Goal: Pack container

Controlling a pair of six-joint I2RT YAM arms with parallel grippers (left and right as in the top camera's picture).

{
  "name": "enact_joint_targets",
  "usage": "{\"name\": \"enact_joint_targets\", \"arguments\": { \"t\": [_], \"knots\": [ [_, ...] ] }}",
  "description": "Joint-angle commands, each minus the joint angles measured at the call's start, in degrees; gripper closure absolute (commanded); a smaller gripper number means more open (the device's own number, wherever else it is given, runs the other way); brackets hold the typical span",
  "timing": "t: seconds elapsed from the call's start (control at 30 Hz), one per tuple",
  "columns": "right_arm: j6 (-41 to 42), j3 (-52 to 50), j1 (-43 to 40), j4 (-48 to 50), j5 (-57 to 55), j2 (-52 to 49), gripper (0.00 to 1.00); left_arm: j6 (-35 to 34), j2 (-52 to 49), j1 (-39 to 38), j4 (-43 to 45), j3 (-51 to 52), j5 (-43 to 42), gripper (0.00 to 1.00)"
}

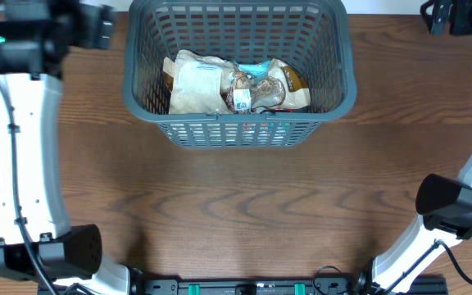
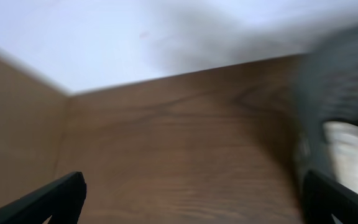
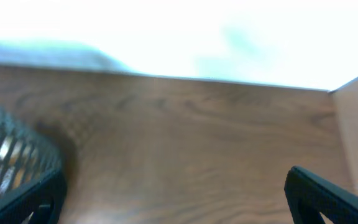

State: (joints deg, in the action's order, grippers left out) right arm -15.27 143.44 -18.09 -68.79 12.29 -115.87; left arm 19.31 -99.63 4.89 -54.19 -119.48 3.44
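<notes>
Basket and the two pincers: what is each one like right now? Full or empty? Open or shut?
container: upright on the table, open at the top, with packets inside.
snack packets: lying in a heap on the container's base.
left pincer: open, holding nothing.
right pincer: open, holding nothing.

One camera looks straight down from high above the wooden table [image 1: 236,213], with the basket [image 1: 142,82] at top centre. The left wrist camera sits well above the table, facing the white wall [image 2: 166,37], with the basket blurred at its right edge. The right wrist camera mirrors this, with the basket at its left edge. All three views share the basket and tabletop.
</notes>
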Motion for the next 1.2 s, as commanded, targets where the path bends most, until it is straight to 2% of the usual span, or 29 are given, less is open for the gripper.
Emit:
{"name": "enact_joint_targets", "arguments": {
  "t": [0.0, 0.17, 0.27, 0.4, 0.57, 0.8, 1.03, 1.17],
  "knots": [
    [3.04, 0.00, 1.16, 2.16, -4.70, -0.52, 0.01, -5.92, -0.02, 4.52, -0.13, -0.11, 1.11, 0.01],
    [3.06, 0.00, 1.25, 1.22, -7.15, -0.52, 0.01, -11.56, -0.02, 7.72, -2.75, -0.11, 1.09, 0.01],
    [3.34, 0.00, 1.25, 0.15, -7.30, -0.52, 0.01, -11.54, -0.02, 7.58, -5.66, 0.04, 1.09, 0.01],
    [7.96, 0.00, 1.31, -2.21, -9.64, -0.50, 0.01, -12.11, -0.02, 7.58, -11.91, 0.48, 0.79, 0.01],
    [11.23, 0.02, 1.29, -7.02, -12.11, -0.46, 0.01, -12.11, 0.39, 7.06, -19.39, 0.48, -4.04, 0.01],
    [14.25, 0.02, 2.08, -14.97, -12.92, 0.39, 0.01, -12.11, 2.97, 3.08, -27.04, 0.48, -4.13, 0.02],
    [14.47, 0.02, 3.02, -22.32, -15.17, 2.23, 0.01, -12.13, 7.91, 0.09, -28.68, 3.23, -4.13, 0.01],
    [15.04, 0.02, 3.52, -22.97, -15.41, 5.46, 0.01, -12.39, 12.94, 0.02, -25.18, 11.21, -4.26, 0.01]
  ]
}}
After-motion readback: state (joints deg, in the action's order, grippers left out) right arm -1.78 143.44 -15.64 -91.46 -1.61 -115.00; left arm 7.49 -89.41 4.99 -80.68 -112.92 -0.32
